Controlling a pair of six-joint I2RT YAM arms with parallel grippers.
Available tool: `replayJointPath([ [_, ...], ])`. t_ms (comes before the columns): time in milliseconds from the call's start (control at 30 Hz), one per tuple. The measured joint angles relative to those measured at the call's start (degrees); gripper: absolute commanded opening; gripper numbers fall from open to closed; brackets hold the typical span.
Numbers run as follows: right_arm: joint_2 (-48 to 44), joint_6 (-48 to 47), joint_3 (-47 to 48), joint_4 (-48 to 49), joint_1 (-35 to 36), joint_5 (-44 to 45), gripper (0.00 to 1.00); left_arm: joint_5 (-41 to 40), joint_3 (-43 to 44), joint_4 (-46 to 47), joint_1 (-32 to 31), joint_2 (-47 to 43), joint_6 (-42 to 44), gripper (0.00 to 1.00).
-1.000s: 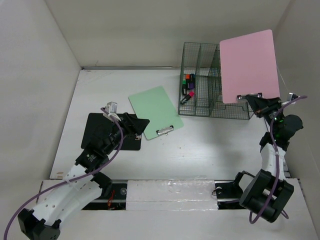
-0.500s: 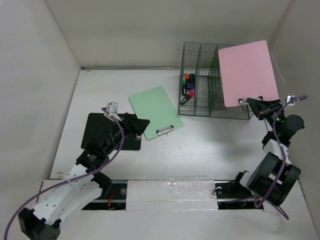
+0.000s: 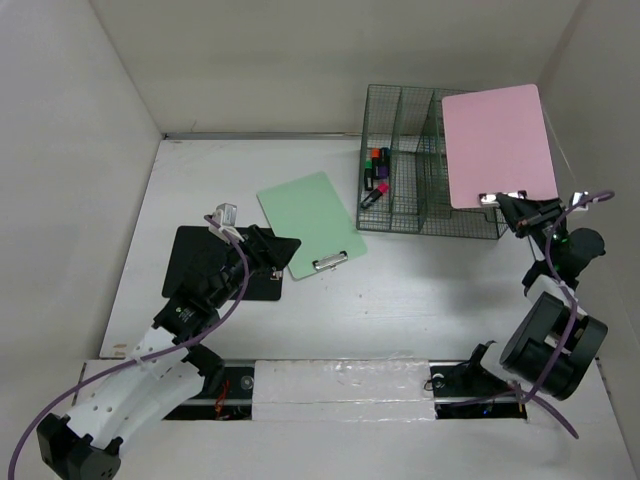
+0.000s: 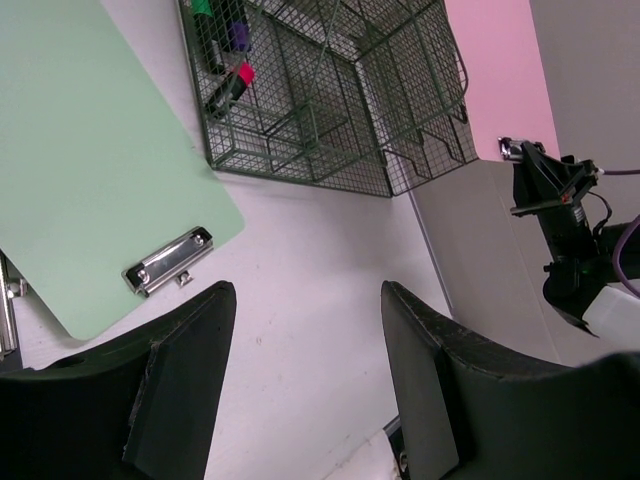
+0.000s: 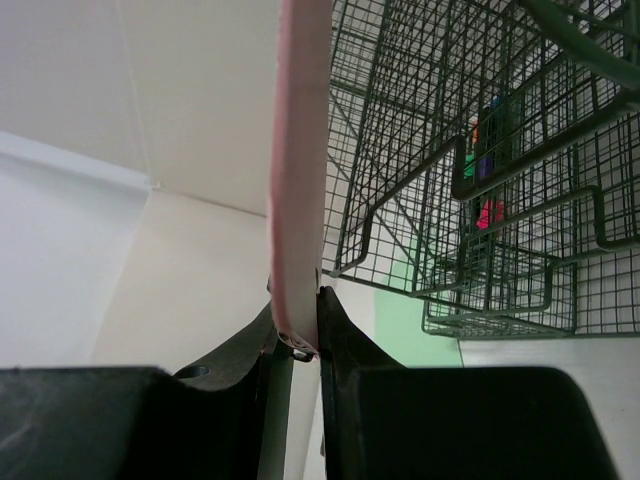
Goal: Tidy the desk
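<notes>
Bright even light, soft shadows on desk (image 3: 420, 290), right wrist-cam fg soft.

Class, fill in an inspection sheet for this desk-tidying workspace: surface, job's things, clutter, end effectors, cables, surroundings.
Surface: white desk, flat and matte.
Job's things: green clipboard and black clipboard lie flat on the desk; pink clipboard is held nearly flat over the right end of the wire rack; markers sit in the rack's left compartment.
Clutter: nothing seen.
End effectors: left end effector open and empty; right end effector shut on the pink clipboard's clip end.
Cables: a purple cable runs along each arm.
Surroundings: white walls.
</notes>
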Motion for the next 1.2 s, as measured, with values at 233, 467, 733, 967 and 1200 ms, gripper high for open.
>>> replayJointPath([
  [233,2.1,0.0,0.3,-0.1,3.0,2.5,0.0,0.1,0.0,0.3,0.0,0.0,0.0,0.56],
  [467,2.4,-0.8,1.1,-1.8,5.2,6.2,0.0,0.1,0.0,0.3,0.0,0.0,0.0,0.56],
  [733,2.4,-2.9,2.5,-6.2,6.5,10.7,0.0,0.1,0.0,0.3,0.0,0.0,0.0,0.56],
  [967,4.4,-3.4,3.7,-7.0,8.3,11.9,0.0,0.0,0.0,0.3,0.0,0.0,0.0,0.56],
  [1200,4.8,-5.0,5.2,-9.1,8.8,12.3,0.13,-0.2,0.0,0.3,0.0,-0.1,0.0,0.56],
])
